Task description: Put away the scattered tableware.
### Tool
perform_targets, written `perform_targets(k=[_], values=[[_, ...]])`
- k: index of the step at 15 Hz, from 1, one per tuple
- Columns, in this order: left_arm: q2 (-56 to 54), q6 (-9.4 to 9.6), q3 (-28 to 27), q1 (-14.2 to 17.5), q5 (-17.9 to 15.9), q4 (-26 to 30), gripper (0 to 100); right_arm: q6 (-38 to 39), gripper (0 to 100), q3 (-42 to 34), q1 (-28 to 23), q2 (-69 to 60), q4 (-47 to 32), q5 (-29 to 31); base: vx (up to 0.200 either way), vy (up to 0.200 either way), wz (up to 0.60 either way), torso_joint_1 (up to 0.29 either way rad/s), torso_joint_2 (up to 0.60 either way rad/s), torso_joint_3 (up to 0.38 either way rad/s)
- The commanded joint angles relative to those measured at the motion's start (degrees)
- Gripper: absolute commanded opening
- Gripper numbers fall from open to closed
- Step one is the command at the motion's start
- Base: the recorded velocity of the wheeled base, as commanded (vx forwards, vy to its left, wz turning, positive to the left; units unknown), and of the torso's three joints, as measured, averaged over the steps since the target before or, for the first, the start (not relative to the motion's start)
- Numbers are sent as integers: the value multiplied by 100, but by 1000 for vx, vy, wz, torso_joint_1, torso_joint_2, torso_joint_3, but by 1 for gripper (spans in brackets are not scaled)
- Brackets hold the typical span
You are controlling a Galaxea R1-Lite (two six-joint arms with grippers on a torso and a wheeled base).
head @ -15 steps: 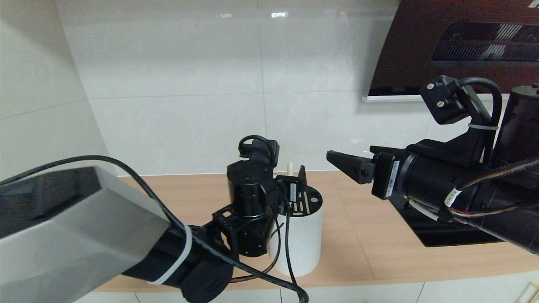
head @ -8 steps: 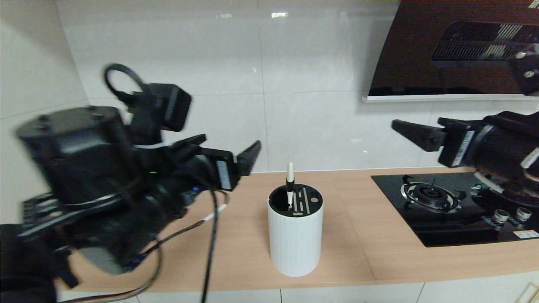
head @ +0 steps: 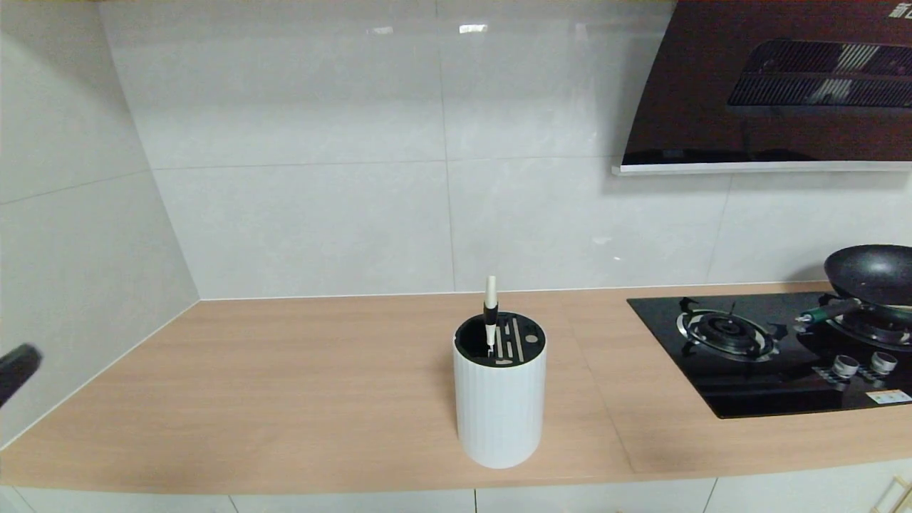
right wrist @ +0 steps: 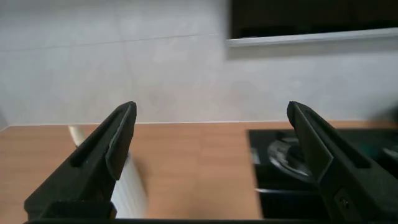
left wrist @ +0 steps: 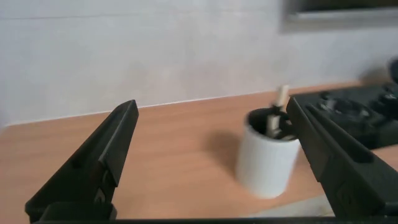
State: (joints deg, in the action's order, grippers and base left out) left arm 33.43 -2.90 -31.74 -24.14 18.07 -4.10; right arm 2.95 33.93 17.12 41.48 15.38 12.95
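Observation:
A white ribbed utensil holder (head: 500, 399) stands on the wooden counter (head: 299, 399), with a black slotted top. One utensil with a cream and black handle (head: 490, 313) sticks upright out of it. The holder (left wrist: 266, 160) also appears in the left wrist view, beyond my left gripper (left wrist: 214, 158), which is open and holds nothing. A dark tip of the left arm (head: 16, 370) pokes in at the head view's left edge. My right gripper (right wrist: 211, 158) is open and empty, with the holder's edge (right wrist: 127, 186) and the handle (right wrist: 78, 134) beyond its finger.
A black gas hob (head: 769, 349) sits at the counter's right end with a dark pan (head: 866, 274) on its far burner. A range hood (head: 776, 85) hangs above it. White tiled walls close the back and left. Bare counter lies left of the holder.
Both arms have pulled back out of the head view, the left toward the left edge, the right off to the right. The holder and utensil now stand uncovered.

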Motion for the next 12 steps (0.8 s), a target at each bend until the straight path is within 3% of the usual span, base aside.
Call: perform_targets(k=[1, 4, 7, 8, 9, 10, 11, 12], values=[[-2077, 26, 705, 946, -181, 708, 100, -66, 100, -237, -569, -2681, -1925, 24, 0, 0, 0, 0, 0, 0], [-2789, 44, 907, 1315, -198, 1183, 100, -75, 100, -255, -1149, -3507, -2532, -47, 0, 0, 0, 0, 0, 0], [-2798, -290, 1100, 1737, 118, 1192, 100, -66, 100, -615, -1501, -3771, -2795, -73, 0, 0, 0, 0, 0, 0], [-2798, -290, 1100, 1737, 118, 1192, 100, -66, 100, -615, -1501, -3771, -2795, -73, 0, 0, 0, 0, 0, 0], [-3141, -211, 1171, 2317, -14, 1245, 100, -93, 100, -861, -1703, -4140, -2813, -240, 0, 0, 0, 0, 0, 0], [-3316, -141, 1214, 2361, -163, 1289, 100, -84, 100, -993, -1703, -4148, -2795, -310, 0, 0, 0, 0, 0, 0], [-3343, -149, 1540, 2423, -137, 1306, 100, -49, 100, -1187, -1703, -4148, -2778, -275, 0, 0, 0, 0, 0, 0], [-3343, -176, 2014, 2423, 241, 1201, 100, -40, 100, -1573, -1703, -4148, -2778, -240, 0, 0, 0, 0, 0, 0]])
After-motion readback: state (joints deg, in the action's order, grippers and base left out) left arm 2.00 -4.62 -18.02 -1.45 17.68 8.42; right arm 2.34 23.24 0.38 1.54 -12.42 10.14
